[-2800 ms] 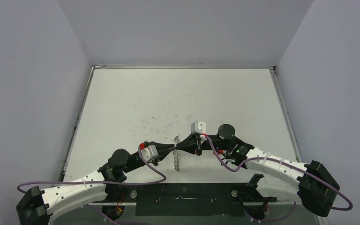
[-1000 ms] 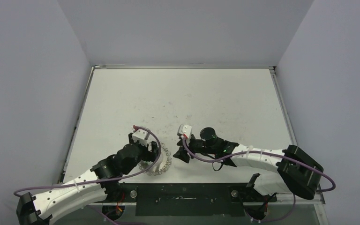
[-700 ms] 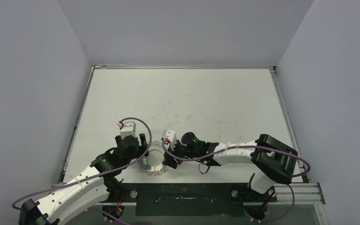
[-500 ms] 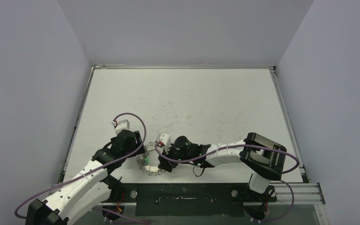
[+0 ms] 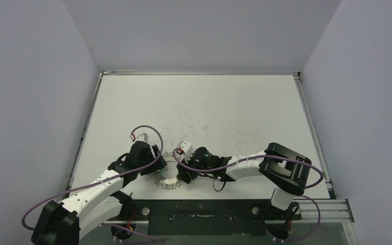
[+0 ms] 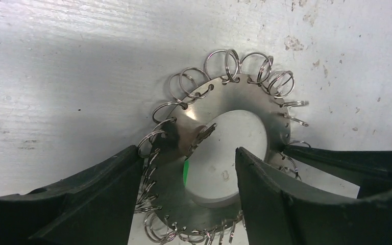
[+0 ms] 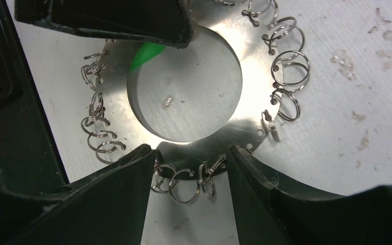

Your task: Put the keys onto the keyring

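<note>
Many small wire loops are seen fringing the flat silver keyring (image 6: 250,97); the left claw (image 6: 189,153) and right claw (image 7: 190,149) are held apart astride its band.

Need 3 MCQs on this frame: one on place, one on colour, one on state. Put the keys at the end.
1. Where is the ring?
A) flat on the table, between the left end effector and the right end effector
B) at the table's far edge
C) lifted high above the table

2. What colour is the tag at the rim of the ring's hole?
A) blue
B) green
C) yellow

3. How does the left end effector stand?
A) shut on nothing
B) shut on a key
C) open, fingers either side of the ring's band

Answers:
1 A: the top view shows it lying between them.
2 B: bright green shows in both wrist views.
3 C: a wide gap shows between its fingers.
</note>
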Robot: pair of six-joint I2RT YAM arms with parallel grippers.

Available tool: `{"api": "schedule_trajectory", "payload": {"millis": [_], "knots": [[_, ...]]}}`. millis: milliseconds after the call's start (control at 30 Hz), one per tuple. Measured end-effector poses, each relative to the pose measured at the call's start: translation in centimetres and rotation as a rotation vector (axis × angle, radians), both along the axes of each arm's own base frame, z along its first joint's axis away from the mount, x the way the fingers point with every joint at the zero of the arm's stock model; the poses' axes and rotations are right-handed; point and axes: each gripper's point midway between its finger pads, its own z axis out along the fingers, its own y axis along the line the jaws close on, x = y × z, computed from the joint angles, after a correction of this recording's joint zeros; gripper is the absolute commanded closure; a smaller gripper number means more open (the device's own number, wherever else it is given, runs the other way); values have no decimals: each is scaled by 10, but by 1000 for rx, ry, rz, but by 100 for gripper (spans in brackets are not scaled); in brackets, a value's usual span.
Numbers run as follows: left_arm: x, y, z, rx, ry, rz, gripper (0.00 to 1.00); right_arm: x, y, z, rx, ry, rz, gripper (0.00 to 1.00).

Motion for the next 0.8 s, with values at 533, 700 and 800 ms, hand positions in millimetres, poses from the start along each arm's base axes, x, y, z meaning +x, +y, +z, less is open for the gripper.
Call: {"api": "schedule_trajectory", "payload": {"millis": [533,700,800], "knots": [[4,-27,8,-179,-78,-47,64,32,-8,3,119,74,-122,54],[17,-42,48,-304,-220,-67,65,35,-10,4,146,99,-127,53],[22,-47,62,-345,-269,-77,65,35,-10,6,160,104,-123,50]]}}
